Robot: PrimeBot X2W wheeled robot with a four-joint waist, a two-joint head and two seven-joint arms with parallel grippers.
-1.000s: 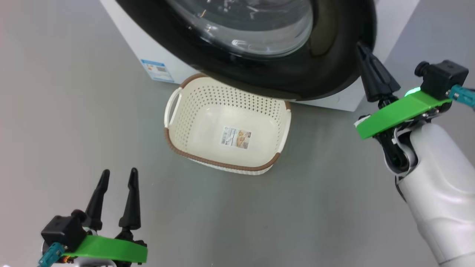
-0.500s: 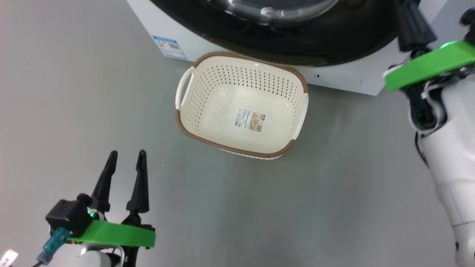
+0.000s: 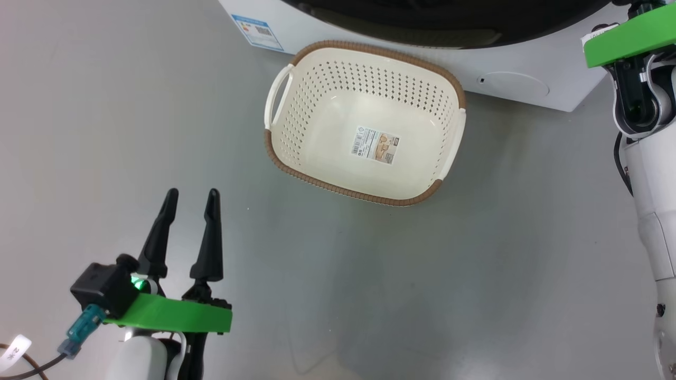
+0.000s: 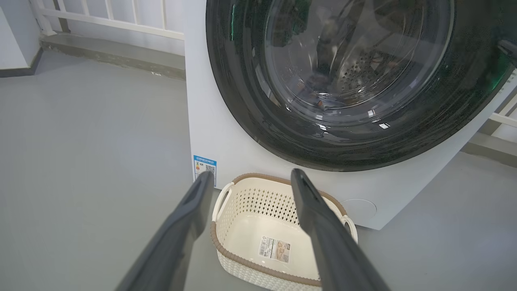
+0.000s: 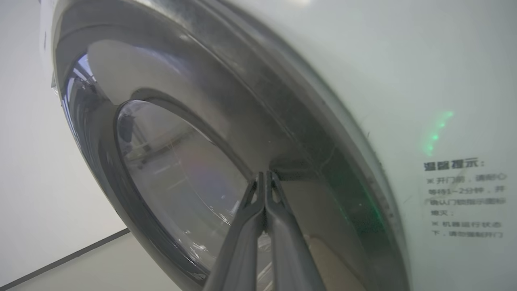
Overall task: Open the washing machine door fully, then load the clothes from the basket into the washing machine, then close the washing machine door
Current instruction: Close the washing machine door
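By washing machine door (image 4: 250, 121), right tool (image 5: 265, 174) tips together, maybe pushing it shut; left tool (image 3: 192, 192) apart, basket (image 3: 364, 53) empty.

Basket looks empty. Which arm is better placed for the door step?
Right. The right hand, shut, has its tips at the washing machine door. The left hand is held open well above the floor, short of the basket.

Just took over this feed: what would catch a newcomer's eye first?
The glossy black washing machine door, apparently shut, spans the machine's front. Below it the cream basket sits empty on the grey floor. The right gripper, shut, has its tips at the door's edge.
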